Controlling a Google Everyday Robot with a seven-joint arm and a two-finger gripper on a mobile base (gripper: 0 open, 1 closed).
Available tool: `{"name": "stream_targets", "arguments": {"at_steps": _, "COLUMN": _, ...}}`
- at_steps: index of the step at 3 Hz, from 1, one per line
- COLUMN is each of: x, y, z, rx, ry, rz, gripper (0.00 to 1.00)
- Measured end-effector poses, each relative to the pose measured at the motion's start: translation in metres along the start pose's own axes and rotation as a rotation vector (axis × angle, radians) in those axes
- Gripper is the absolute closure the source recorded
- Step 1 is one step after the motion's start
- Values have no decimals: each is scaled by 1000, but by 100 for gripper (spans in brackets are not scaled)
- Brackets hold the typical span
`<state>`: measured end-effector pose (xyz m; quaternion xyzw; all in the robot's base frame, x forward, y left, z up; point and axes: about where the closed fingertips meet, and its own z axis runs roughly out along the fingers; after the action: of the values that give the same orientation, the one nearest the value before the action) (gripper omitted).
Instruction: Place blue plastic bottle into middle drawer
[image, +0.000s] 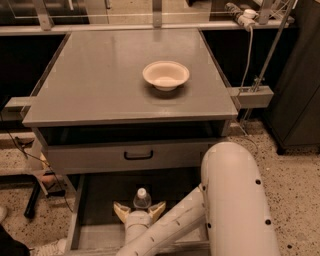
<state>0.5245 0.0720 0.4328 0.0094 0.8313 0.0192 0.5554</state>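
The blue plastic bottle (142, 200) stands upright inside the pulled-out middle drawer (95, 192), its white cap pointing up. My gripper (140, 206) reaches down into the drawer from the lower right. Its cream fingers (120, 210) are spread in a V on both sides of the bottle's neck, with a gap to the bottle on each side. The wrist covers the bottle's lower body. My white arm (235, 200) fills the lower right of the camera view.
A shallow cream bowl (166, 75) sits on the grey cabinet top (100, 75). Above the middle drawer, a drawer front with a small black handle (138, 155) sticks out slightly. Speckled floor lies on both sides, with cables at the left.
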Motion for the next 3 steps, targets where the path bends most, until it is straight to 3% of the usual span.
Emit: {"name": "stream_targets", "arguments": {"at_steps": 3, "x": -14, "y": -2, "z": -33, "rx": -29, "ry": 1, "rz": -51, "gripper": 0}}
